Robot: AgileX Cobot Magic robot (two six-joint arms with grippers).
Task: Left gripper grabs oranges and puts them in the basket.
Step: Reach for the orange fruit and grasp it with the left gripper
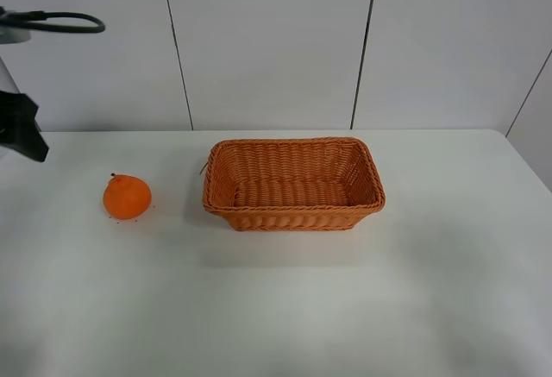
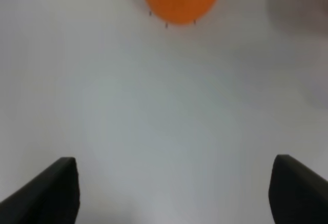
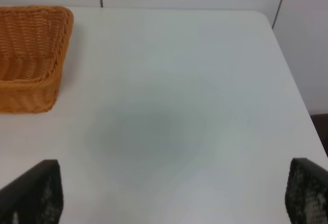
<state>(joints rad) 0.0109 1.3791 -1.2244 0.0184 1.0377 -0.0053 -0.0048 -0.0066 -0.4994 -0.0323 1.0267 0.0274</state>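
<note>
Firm, round orange on counter left of basket, likely to roll; best pinched across its widest middle; left gripper spread wide, empty

A white bench spans the lower view, its far edge meeting a pale panelled wall — thin dark seams split the panels.

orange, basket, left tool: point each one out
orange [image 1: 127,197] exterior high view, middle of the fruit.
basket [image 1: 293,218] exterior high view, front wall.
left tool [image 2: 174,185] left wrist view, midway between its two fingertips.
</note>
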